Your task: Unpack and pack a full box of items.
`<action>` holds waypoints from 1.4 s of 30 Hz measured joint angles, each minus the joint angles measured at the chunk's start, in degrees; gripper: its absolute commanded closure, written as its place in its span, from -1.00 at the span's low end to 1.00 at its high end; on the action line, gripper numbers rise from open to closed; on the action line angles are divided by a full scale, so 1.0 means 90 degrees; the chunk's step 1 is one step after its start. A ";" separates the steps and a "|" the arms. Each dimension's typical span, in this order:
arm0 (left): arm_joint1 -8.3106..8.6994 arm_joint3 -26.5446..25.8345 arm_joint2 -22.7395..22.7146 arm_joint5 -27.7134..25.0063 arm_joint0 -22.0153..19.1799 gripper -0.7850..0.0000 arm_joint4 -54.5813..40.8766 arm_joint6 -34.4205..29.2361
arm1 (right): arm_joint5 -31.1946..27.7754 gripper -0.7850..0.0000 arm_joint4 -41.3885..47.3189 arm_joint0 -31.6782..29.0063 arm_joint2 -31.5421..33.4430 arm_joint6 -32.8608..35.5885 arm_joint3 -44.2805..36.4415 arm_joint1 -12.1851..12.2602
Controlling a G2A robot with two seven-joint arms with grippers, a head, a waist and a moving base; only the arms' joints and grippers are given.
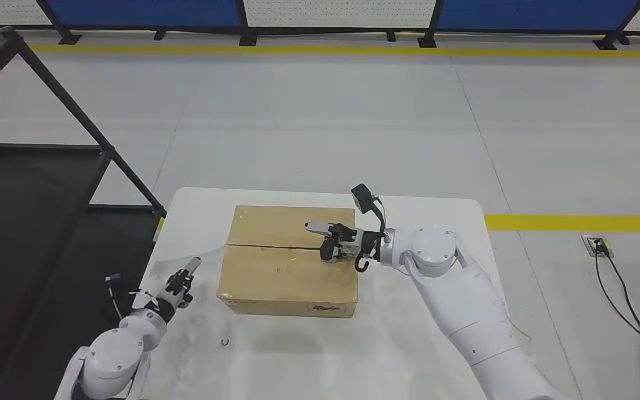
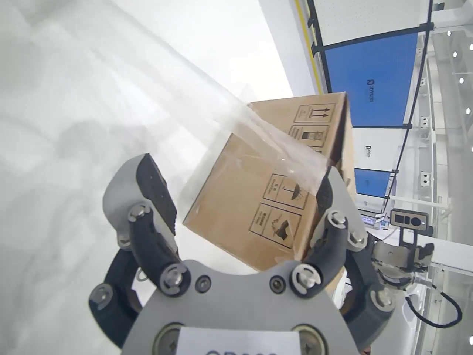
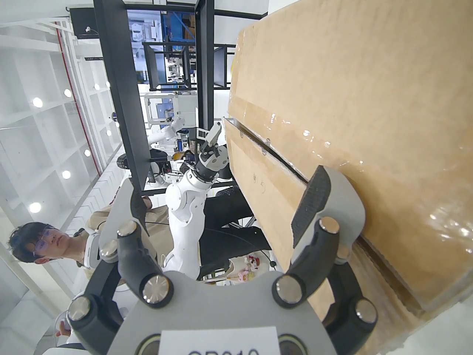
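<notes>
Right pincer: jaws spread wide, gripping nothing, one finger at the closed box's top seam. Left pincer: jaws spread, gripping nothing, box just ahead, not touching.

I count one cardboard box with two top flaps, on one bench. One strip of clear tape. One small dark object. Two grippers, two fingers each: left gripper, right gripper.
</notes>
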 measured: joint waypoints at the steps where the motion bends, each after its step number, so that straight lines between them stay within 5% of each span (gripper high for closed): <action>1: -0.0016 0.0226 0.0057 0.0095 -0.0185 -1.00 -0.0209 -0.0155 | 0.0000 -1.00 0.0000 0.0000 0.0000 0.0000 0.0000 0.0000; 10: -0.0206 0.1670 0.0490 -0.0156 -0.1266 -1.00 -0.1462 0.0110 | 0.0000 -1.00 0.0000 0.0000 0.0000 0.0000 0.0000 0.0000; 23: -0.0461 0.2873 0.0750 -0.0632 -0.2073 -1.00 -0.3132 0.0577 | 0.0000 -1.00 0.0000 0.0000 0.0000 0.0000 0.0000 0.0000; 33: -0.0596 0.3074 0.0677 -0.1640 -0.2143 -1.00 -0.3932 0.1194 | 0.0000 -1.00 0.0000 0.0000 0.0000 0.0000 0.0000 0.0000; 42: -0.0604 0.2362 0.0447 -0.2161 -0.1762 -1.00 -0.3979 0.1626 | 0.0000 -1.00 0.0000 0.0000 0.0000 0.0000 0.0000 0.0000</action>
